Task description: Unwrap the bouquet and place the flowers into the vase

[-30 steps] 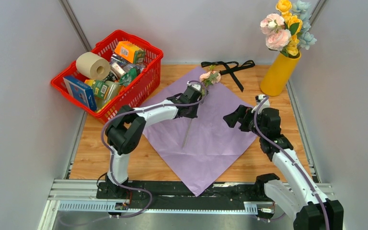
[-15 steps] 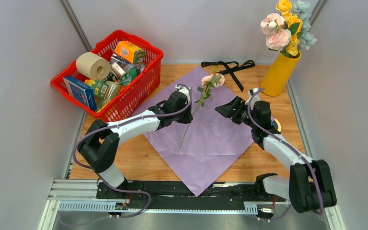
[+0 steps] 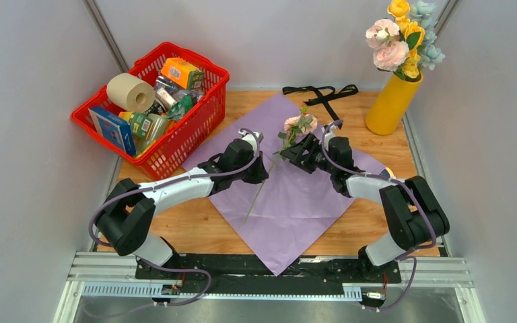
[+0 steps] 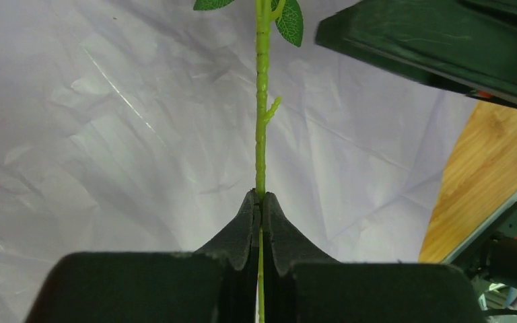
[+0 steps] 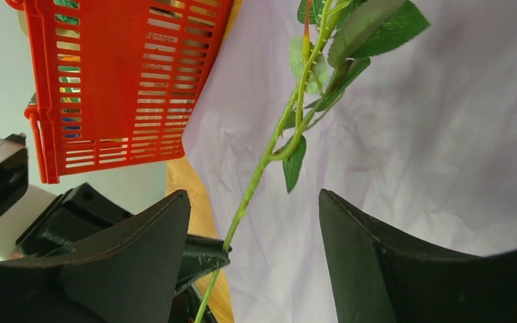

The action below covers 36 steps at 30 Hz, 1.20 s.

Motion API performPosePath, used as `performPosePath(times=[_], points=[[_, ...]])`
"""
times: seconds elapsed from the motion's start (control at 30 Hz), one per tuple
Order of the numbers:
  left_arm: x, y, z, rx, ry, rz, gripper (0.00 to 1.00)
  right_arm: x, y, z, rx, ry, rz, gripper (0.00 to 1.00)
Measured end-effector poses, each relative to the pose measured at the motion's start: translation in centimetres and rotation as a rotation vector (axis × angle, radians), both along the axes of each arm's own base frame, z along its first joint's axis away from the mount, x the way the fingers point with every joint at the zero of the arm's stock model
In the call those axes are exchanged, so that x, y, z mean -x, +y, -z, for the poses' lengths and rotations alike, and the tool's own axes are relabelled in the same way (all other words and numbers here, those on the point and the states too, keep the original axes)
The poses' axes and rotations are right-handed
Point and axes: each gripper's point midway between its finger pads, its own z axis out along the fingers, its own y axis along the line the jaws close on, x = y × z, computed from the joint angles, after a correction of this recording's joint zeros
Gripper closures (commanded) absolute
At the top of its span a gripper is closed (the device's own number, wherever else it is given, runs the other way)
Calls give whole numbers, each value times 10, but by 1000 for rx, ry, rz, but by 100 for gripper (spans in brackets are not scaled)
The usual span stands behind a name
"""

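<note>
Left jaws pinched tight on the thin green stem (image 4: 261, 121). Right jaws apart, straddling it just under a leaf (image 5: 295, 165). Danger: catch leaf instead of stem and the pink flower (image 3: 301, 123) could twist loose onto the purple paper (image 3: 296, 202). Only the top view shows the yellow vase (image 3: 392, 102), upper right, well apart. The left wrist view shows the pinch best.

Lilac wrapping paper (image 3: 296, 202) lies open, flat at centre. One pink rose (image 3: 301, 123) tilts above it. The yellow vase (image 3: 392, 104), upright at 2 o'clock, holds other flowers (image 3: 400, 40).
</note>
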Motion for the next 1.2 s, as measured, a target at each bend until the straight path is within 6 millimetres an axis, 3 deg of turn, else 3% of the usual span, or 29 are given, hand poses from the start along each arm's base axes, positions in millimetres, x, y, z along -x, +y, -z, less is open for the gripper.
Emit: performPosePath(times=[0.27,0.43,0.63,0.7,0.77,0.8,0.83,0.87,0.93,1.07,1.2], points=[[3,-2,-21,64,-44,7,100,-10,19,9,-60,63,11,39],[7,-4,-30,89,-66,19,100,-23,24,-5,-84,30,30,53],[13,0,-26,91,-65,26,100,-28,24,-13,-90,2,42,90],[14,0,-27,92,-67,27,95,-29,22,-16,-83,-15,49,100],[14,1,-30,95,-75,29,76,-28,19,-26,-68,-49,62,100],[14,1,-32,97,-83,35,61,-26,17,-33,-57,-68,67,100],[14,1,-36,102,-93,38,56,-24,13,-46,-41,-110,78,100],[15,1,-40,104,-105,43,43,-24,9,-59,-30,-153,89,100],[16,3,-48,108,-132,54,32,-20,-2,-91,3,-259,123,100],[19,6,-64,106,-170,80,31,-9,-33,-160,94,-481,221,100],[19,8,-84,69,-205,121,30,14,-74,-221,211,-675,348,100]])
